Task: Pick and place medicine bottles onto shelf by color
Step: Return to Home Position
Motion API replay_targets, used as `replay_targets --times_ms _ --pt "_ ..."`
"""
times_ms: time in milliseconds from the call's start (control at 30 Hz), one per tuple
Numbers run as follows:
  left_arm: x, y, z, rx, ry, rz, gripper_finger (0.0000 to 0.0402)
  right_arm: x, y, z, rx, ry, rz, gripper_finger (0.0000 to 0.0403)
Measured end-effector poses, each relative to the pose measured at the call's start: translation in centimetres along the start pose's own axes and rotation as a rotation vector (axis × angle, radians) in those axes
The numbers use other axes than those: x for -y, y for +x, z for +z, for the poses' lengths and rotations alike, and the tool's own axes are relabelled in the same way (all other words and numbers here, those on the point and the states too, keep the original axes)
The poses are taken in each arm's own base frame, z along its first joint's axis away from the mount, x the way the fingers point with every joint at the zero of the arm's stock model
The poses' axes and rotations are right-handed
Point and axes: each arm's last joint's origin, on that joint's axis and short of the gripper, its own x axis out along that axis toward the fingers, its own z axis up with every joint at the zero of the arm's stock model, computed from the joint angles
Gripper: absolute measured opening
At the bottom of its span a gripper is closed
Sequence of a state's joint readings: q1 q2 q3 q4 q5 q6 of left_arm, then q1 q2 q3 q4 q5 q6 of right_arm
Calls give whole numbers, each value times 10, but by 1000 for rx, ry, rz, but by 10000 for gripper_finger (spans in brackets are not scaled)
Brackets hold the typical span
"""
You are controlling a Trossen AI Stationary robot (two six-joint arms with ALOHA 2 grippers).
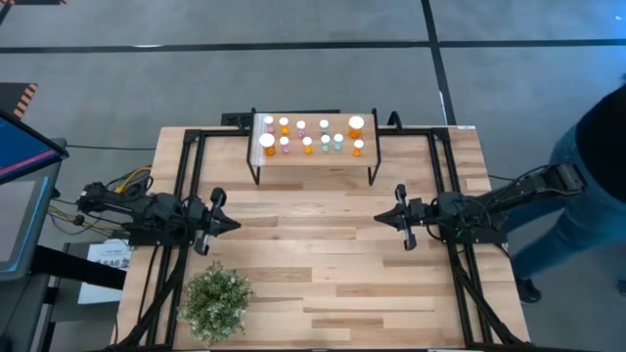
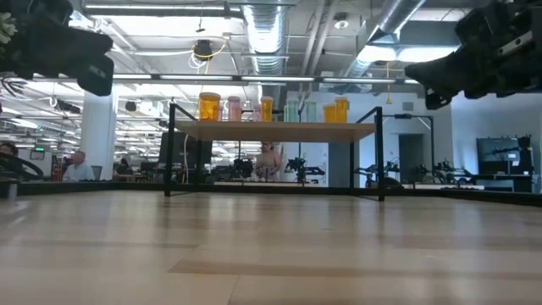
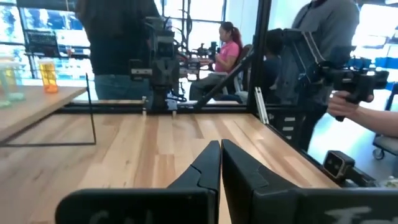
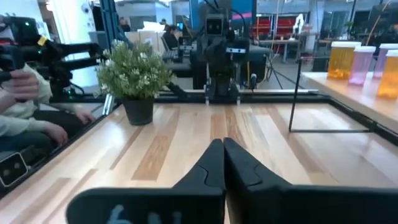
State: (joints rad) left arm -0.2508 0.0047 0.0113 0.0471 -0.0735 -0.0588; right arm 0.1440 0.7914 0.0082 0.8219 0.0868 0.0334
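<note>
Left pincer (image 1: 228,224) hangs high above the counter (image 1: 313,269) on its left half, fingers pressed together and pinching nothing; in its own wrist view the two dark fingers (image 3: 208,163) meet along a thin seam. Right pincer (image 1: 380,219) mirrors it on the right half, also pressed together and empty, with its tips (image 4: 214,158) touching in the right wrist view. The two point at each other, well apart, with bare wood between them.

Beyond them, at the counter's far edge, stands the shelf (image 1: 313,158), and all the medicine bottles (image 1: 267,145) in sight stand upright on its top in two loose rows. From above, the white caps cover most of each body, so the orange, pink and teal colours are hard to sort and the exact count is unclear. In the low view the back row is partly hidden behind the front one, and both arms are cut off at the upper corners, but the right one's fingers can be made out there.

A potted plant (image 1: 216,299) sits near the left front corner. A person (image 1: 592,166) stands off the right side, cut by the frame.
</note>
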Motion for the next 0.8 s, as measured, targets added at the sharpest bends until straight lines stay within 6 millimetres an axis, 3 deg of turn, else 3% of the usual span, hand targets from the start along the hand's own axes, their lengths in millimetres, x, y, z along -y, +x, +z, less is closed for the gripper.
replay_targets --times_ms 267,400,800 --pt "2 0 -1 -15 -8 -67 0 -1 -1 -3 -39 -40 13 6" --pt "2 0 -2 -16 4 -65 0 -1 -6 6 29 -80 17 5" --pt "1 0 -2 -17 32 -54 0 6 -27 6 -26 -89 5 5"
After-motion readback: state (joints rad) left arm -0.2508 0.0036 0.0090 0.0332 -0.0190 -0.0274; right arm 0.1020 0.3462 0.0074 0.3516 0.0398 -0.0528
